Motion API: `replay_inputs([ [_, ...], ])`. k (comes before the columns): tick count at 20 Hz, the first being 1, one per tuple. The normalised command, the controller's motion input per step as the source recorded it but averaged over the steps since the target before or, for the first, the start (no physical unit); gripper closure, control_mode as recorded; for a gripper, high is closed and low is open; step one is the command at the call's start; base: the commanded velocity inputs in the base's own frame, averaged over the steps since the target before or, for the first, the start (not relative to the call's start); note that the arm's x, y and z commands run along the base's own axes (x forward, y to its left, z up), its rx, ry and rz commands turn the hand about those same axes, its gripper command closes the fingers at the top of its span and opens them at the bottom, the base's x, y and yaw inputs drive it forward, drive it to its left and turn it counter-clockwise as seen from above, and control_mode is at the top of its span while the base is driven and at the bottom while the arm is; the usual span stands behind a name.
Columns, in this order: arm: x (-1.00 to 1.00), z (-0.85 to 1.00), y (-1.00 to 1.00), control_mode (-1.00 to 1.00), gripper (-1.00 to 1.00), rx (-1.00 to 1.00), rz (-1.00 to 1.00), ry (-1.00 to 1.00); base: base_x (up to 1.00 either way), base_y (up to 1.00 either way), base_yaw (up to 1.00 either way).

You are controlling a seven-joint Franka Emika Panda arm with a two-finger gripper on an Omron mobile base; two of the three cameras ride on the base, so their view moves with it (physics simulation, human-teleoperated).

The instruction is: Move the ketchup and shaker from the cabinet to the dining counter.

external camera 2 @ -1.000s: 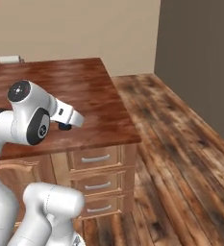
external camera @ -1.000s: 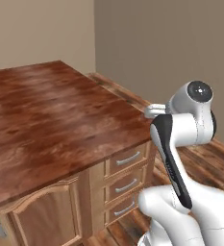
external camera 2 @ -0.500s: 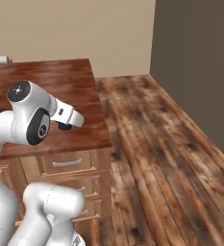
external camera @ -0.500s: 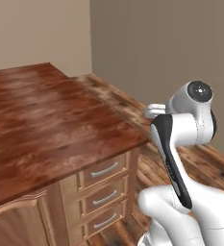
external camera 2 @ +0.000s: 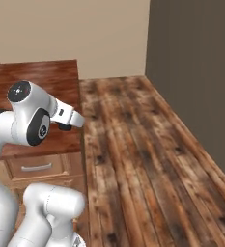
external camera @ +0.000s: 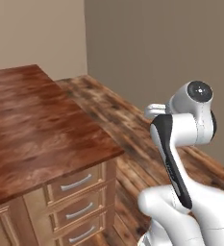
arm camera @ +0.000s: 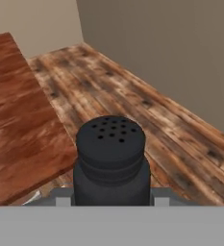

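Black shaker (arm camera: 111,158) sat upright, pinched between our fingers, carried above plank floor (arm camera: 147,105) just past worktop (arm camera: 22,139) corner. Ketchup unseen. We judged risk: shaker slipping during base turn, falling to floor. Worktop edge close at left; broad bare surface there, open floor toward wall (arm camera: 180,53).

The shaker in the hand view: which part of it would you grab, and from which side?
Grip the shaker around its wide cylindrical lower body, coming in from the side with one of the jaws on each flank. The perforated top is narrower and rounded, so it would probably slip. That is how the gripper appears to hold it now.
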Motion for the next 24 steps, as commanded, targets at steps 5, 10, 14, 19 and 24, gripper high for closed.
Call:
replay_inputs([
  [5, 0.00, 0.00, 0.00, 1.00, 1.00, 0.00, 0.00, 0.00, 0.50, -0.52, 0.03],
  [10, 0.00, 0.00, 0.00, 1.00, 1.00, 0.00, 0.00, 0.00, 0.59, -0.47, 0.03],
  [14, 0.00, 0.00, 0.00, 1.00, 1.00, 0.00, 0.00, 0.00, 0.62, -0.42, 0.05],
  [19, 0.00, 0.00, 0.00, 1.00, 1.00, 0.00, 0.00, 0.00, 0.68, -0.38, 0.07],
  [24, 0.00, 0.00, 0.00, 1.00, 1.00, 0.00, 0.00, 0.00, 0.74, -0.32, 0.11],
])
